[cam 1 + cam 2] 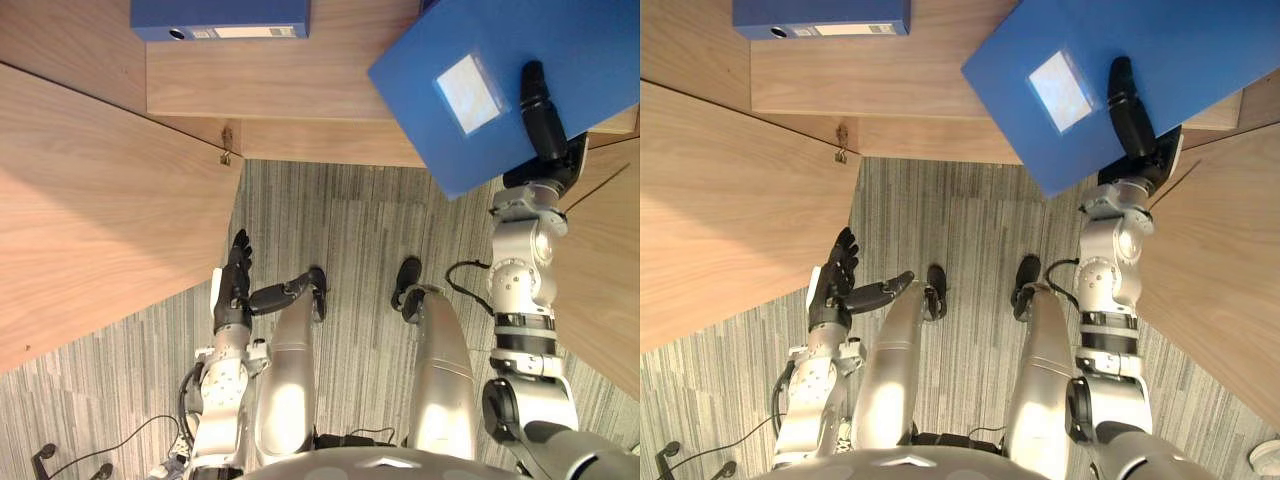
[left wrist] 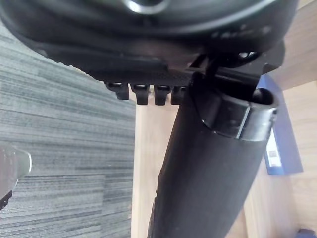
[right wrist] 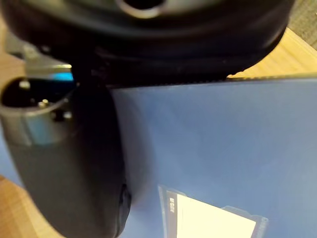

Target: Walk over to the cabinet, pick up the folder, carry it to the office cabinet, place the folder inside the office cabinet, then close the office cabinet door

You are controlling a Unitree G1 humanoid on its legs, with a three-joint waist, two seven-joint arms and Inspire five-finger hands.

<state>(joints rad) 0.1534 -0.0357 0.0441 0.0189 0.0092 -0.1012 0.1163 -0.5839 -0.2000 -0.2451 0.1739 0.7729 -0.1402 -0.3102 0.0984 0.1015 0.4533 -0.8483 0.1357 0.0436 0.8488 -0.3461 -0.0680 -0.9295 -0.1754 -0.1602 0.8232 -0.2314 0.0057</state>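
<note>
At the left of the frame an open cabinet door (image 1: 110, 220) is seen, swung out over the grey carpet (image 1: 340, 220). At the lower left the left robot hand (image 1: 235, 290) is held idle above the carpet, its fingers straight and spread, with nothing in it. At the upper left a blue binder (image 1: 220, 18) is lying on the wooden shelf (image 1: 300, 80) of the office cabinet.

At the upper right the folder (image 1: 500, 50) is held up by the right robot hand (image 1: 543, 125). The thumb is laid across the folder's top face beside the white label. The fingers are hidden beneath, so the folder is judged to be pinched between them and the thumb. One corner of the folder is hanging over the carpet, while the rest is already over the shelf.

The step in hand is judged to be the placing of the folder inside the cabinet. For the next move, the folder has to be pushed further in over the shelf, lowered flat and let go. Both doors are left to be shut afterwards.
</note>
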